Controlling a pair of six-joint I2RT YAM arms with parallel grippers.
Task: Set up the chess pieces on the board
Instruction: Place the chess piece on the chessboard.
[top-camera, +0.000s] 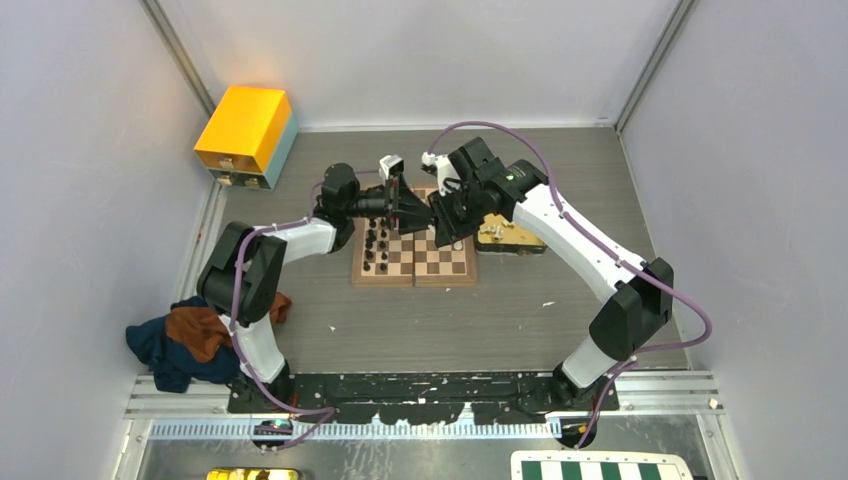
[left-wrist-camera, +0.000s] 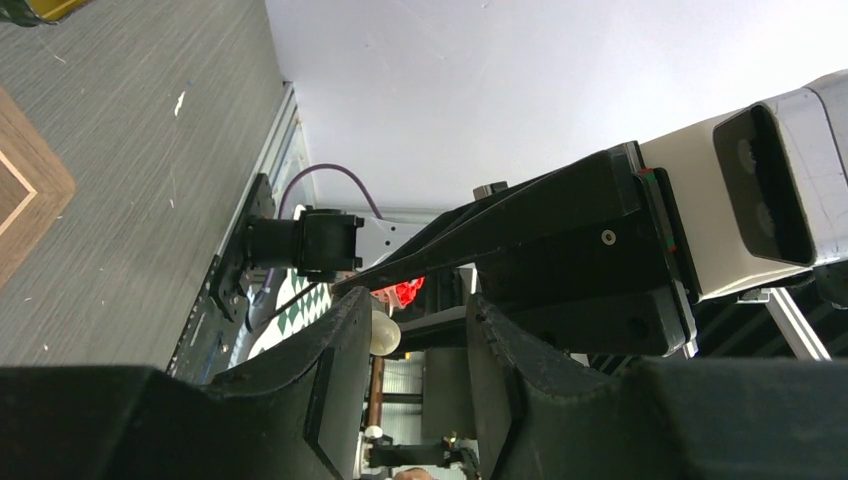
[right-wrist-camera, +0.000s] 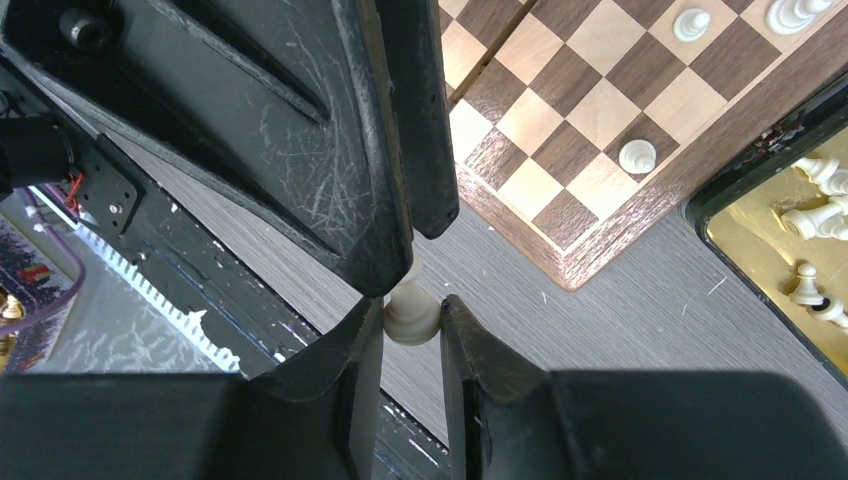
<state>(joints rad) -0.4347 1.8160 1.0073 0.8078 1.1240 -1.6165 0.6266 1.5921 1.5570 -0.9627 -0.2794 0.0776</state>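
Jaws of the right gripper (right-wrist-camera: 412, 305) pinch 1 cream-white chess piece (right-wrist-camera: 408, 324), likely light and slippery, by its base; the left gripper (left-wrist-camera: 418, 300), jaws near-closed, flanks its head, hold uncertain.

Lab cell: white panel walls (top-camera: 80, 150), aluminium rails (top-camera: 680, 384).

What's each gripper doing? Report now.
Left gripper: around the top of the small cream-white chess piece; grip cannot be told.
Right gripper: closed on that piece.
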